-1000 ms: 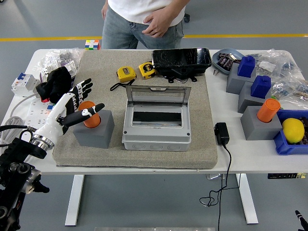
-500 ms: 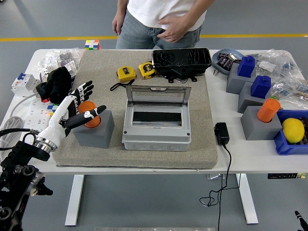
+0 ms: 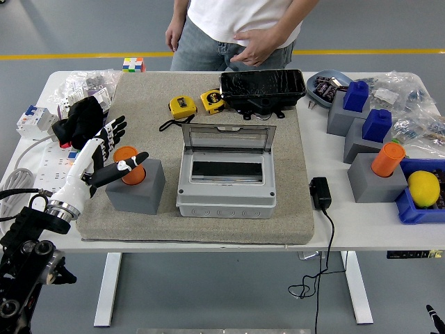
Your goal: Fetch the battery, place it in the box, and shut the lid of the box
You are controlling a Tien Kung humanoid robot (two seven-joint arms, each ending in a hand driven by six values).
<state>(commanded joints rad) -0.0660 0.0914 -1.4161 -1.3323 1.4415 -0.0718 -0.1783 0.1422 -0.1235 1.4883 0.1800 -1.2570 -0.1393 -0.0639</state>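
The left hand (image 3: 104, 156) is seen spread wide, holding nothing, its thumb just before the orange battery (image 3: 126, 164), which stands upright in a gray holder (image 3: 135, 186). Rightward, the box (image 3: 225, 178) is found with its lid raised.

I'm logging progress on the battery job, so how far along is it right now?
Nothing is finished. The box stands open with its lid raised, and no battery shows inside. In hand: the left hand reaches at the orange battery, which sits in its gray holder, fingers spread, no grip visible. Left: grasp it, carry it to the box, close the lid.
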